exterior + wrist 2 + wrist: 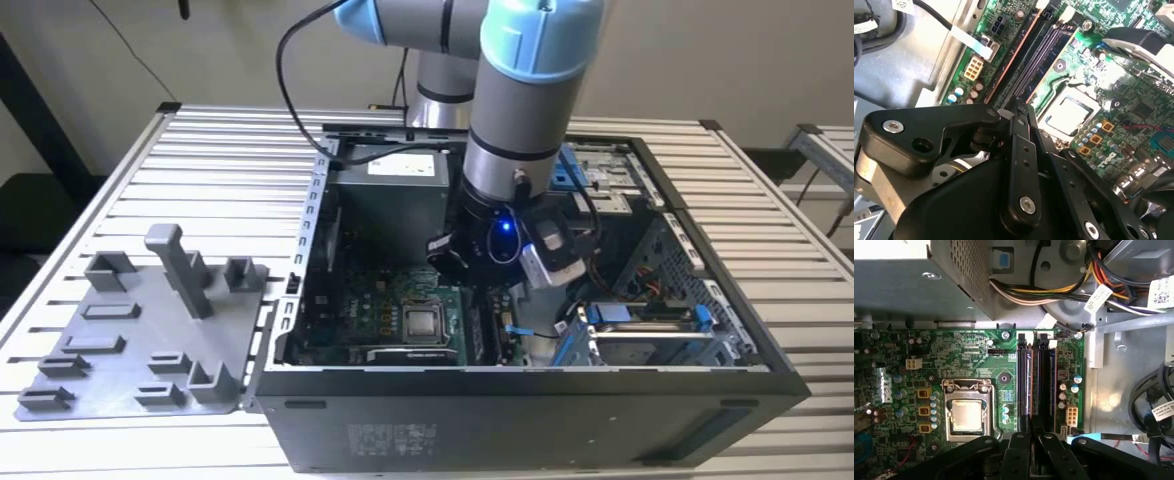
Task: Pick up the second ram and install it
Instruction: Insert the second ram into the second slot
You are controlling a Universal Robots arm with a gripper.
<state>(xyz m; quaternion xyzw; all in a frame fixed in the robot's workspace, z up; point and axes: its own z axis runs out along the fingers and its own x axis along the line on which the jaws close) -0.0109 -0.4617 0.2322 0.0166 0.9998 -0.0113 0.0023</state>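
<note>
Second ram [1035,385] stands in the motherboard [974,365] slots, gripper [1030,437] fingers narrow above it. Open computer case [534,400] rests on a slatted metal table [200,150]; white cable labels [1098,297] unreadable.

Open computer case [534,420] on slatted table [107,190]; grey tray [147,340] beside.

Your arm [514,120] is grey tubing with light-blue joint caps and a black cable looping off its upper joint. A blue light glows on the black wrist. Your gripper [1019,117] is matte black linkage with silver screws.
</note>
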